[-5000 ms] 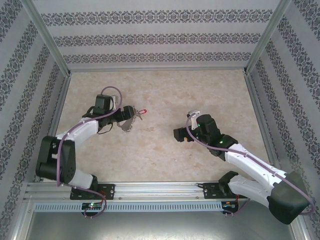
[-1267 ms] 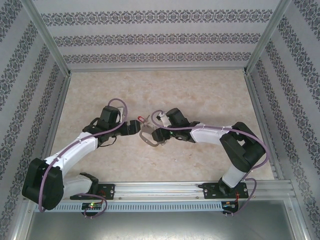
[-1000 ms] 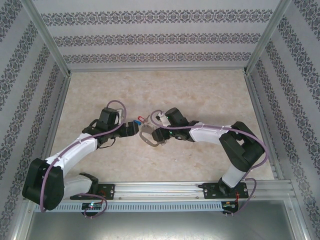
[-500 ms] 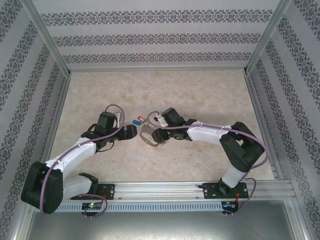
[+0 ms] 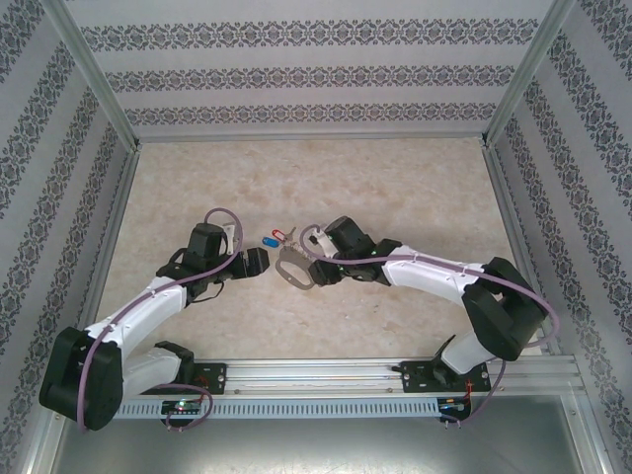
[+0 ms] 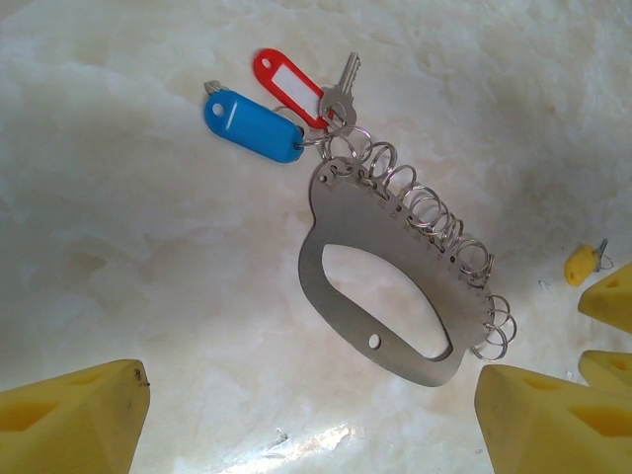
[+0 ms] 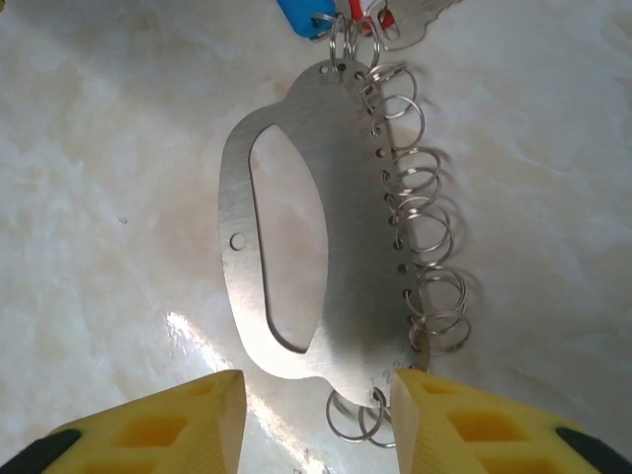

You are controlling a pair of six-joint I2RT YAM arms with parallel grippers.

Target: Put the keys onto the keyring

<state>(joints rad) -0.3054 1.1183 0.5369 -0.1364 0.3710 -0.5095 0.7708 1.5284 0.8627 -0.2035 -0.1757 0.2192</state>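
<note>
Grey keyring (image 7: 355,257) lies with one end below the parted right pincer (image 7: 316,395); left pincer (image 6: 311,380) gapes nearby.

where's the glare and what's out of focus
right wrist: white glare streak on the table beside the keyring, pads of the right end effector soft; left wrist: fainter glare below the keyring, left end effector pads blurred; top external: even light, keys tiny

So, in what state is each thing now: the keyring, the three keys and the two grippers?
keyring: lying flat on the table.
blue key: hooked on a ring at one end of the keyring.
red key: hooked on at the same end.
yellow key: loose on the table, apart from the keyring.
left gripper: open, holding nothing.
right gripper: open, fingers above the keyring's other end.
</note>
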